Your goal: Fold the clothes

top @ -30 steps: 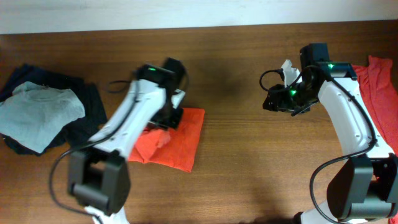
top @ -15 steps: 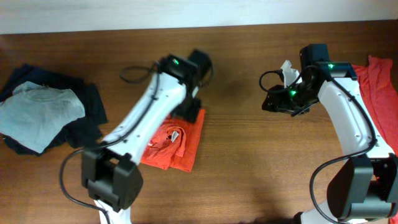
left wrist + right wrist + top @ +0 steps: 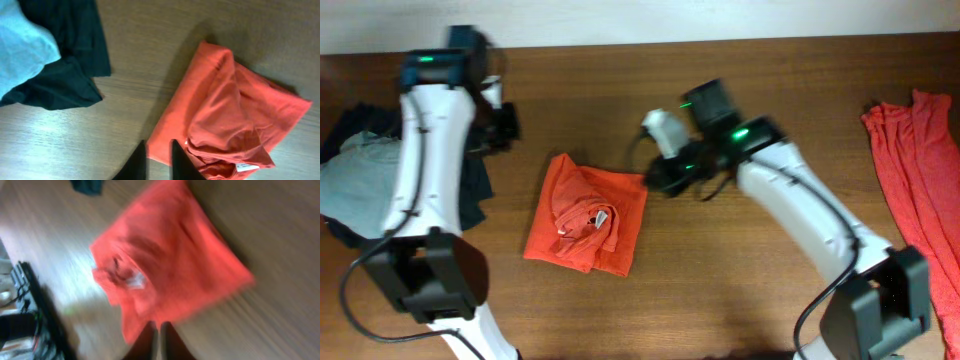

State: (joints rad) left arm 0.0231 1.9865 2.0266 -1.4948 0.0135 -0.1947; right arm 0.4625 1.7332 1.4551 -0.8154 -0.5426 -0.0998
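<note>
Overhead and wrist views of a wooden table with two arms at work. The orange-red T-shirt lies left of the table's centre, gathered into a rough rectangle with loose, rumpled folds on top. Its small white tag faces up near the middle of the bundle.

We see the left gripper up and to the left of the T-shirt, well apart from it, above the edge of the dark navy garments. In the left wrist view its fingertips stand a narrow gap apart, with nothing between them. That view also shows the T-shirt to their right and the navy pile at upper left.

The right gripper sits just beside the T-shirt's right edge. Its jaws are nearly closed. The right wrist view is blurred, but they are clear of the cloth and hold nothing.

A pale grey-blue tee rests on the navy garments at far left. A second red-orange garment lies spread at the far right edge.
</note>
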